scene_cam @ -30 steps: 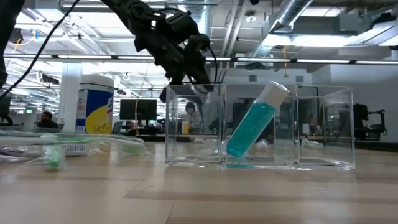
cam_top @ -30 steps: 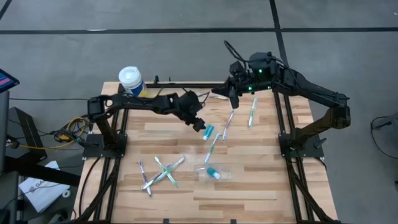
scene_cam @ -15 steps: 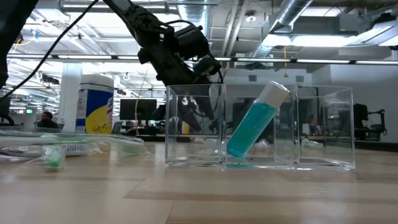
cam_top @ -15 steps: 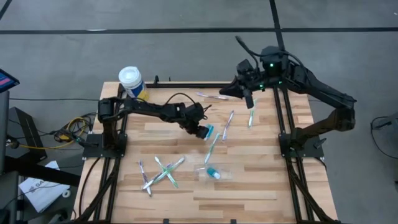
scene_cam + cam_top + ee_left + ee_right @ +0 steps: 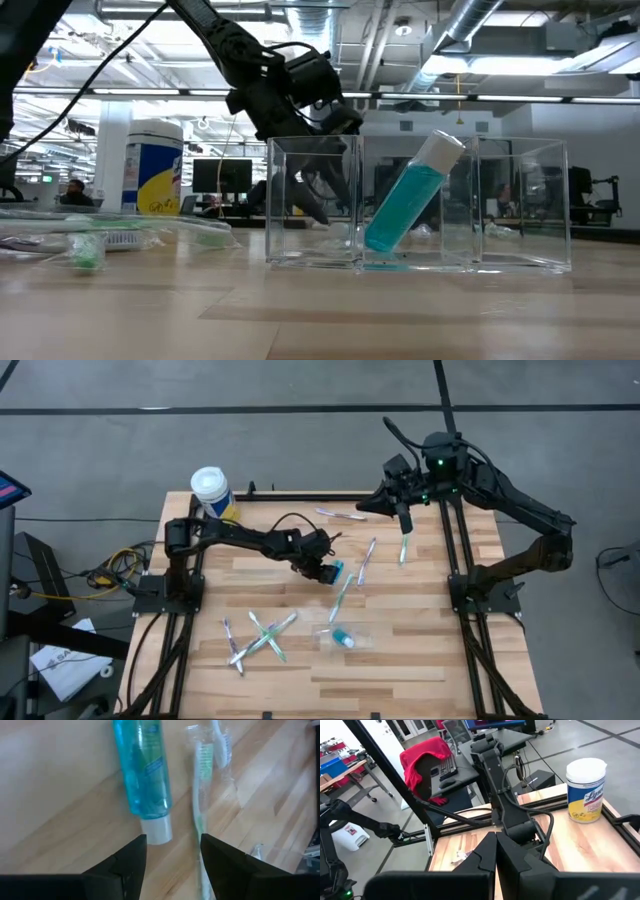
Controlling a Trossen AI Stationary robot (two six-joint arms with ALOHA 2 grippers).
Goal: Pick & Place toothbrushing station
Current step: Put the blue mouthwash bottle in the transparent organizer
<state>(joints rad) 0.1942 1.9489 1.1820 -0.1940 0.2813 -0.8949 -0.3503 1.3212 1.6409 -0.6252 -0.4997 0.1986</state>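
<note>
Table (image 5: pixel 400 660) carried everything. Right gripper (image 5: pixel 403 525) hung closed near its far edge. Left gripper (image 5: pixel 326 571) stood low, fingers (image 5: pixel 125 865) apart, empty, just beside a teal tube (image 5: pixel 142 775) lying flat beside a green toothbrush (image 5: pixel 200 805).

An open-plan robotics lab or workshop: exposed ceiling ducts (image 5: pixel 470 40) at upper right of the low view, computer monitors (image 5: pixel 215 175) behind, grey concrete floor (image 5: pixel 300 385) around the wooden tabletop (image 5: pixel 400 660).

Teal tube (image 5: pixel 335 571) lies flat mid-table; another (image 5: pixel 410 204) leans inside the clear cup (image 5: pixel 520 205).
</note>
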